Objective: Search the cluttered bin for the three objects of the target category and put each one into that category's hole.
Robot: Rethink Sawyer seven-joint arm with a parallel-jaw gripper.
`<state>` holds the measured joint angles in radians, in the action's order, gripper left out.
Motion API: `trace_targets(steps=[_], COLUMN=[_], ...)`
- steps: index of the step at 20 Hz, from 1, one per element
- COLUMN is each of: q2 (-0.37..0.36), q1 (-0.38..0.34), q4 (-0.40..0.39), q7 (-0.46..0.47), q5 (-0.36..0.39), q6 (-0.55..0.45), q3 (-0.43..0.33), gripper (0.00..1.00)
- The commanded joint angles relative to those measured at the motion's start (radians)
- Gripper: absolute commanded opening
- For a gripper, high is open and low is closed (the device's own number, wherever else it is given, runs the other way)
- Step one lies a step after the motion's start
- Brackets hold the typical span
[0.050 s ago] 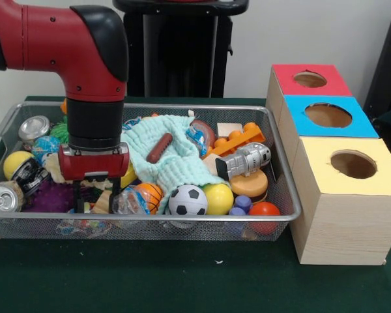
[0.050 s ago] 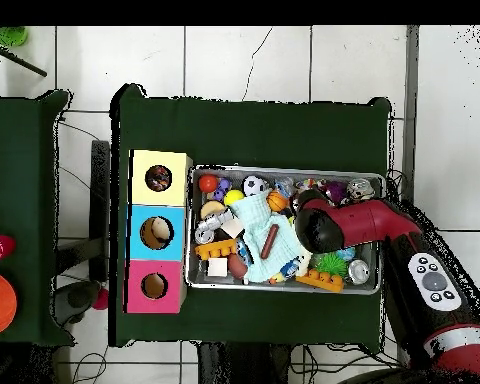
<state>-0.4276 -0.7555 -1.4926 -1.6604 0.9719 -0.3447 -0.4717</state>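
Observation:
My gripper (image 1: 94, 203) is lowered into the left part of the wire bin (image 1: 283, 195), its red wrist block just above the toys. The black fingers (image 1: 75, 195) stand apart, open, straddling a tan toy beside the purple spiky ball (image 1: 49, 195). Close on its right lie a small basketball (image 1: 150, 193), a soccer ball (image 1: 188, 200) and a yellow ball (image 1: 218, 199). A brown sausage (image 1: 159, 148) rests on the mint cloth (image 1: 176, 163). In the overhead view the arm's elbow (image 2: 324, 228) hides the gripper; the soccer ball (image 2: 254, 185) and sausage (image 2: 269, 240) show.
Three wooden boxes with holes stand right of the bin: red (image 1: 309, 79), blue (image 1: 328, 115), yellow (image 1: 353, 164). The bin also holds cans (image 1: 3, 195), an orange brick (image 1: 238, 140), a silver toy (image 1: 244, 160), a red ball (image 1: 265, 210) and a burger toy (image 1: 249, 184).

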Motion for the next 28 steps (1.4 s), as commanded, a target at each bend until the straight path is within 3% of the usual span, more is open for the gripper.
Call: trace_targets(steps=[1, 8, 18, 28], q2=[0.034, 0.04, 0.049, 0.041], q1=[0.003, 0.014, 0.112, 0.201], q4=[0.055, 0.072, 0.136, 0.17], q7=[0.144, 0.127, -0.025, -0.069], q5=[0.087, 0.099, 0.19, 0.215], q6=[0.0, 0.01, 0.087, 0.105], q3=[-0.004, 0.009, 0.132, 0.228], gripper=[1.0, 1.0, 1.0, 1.0])
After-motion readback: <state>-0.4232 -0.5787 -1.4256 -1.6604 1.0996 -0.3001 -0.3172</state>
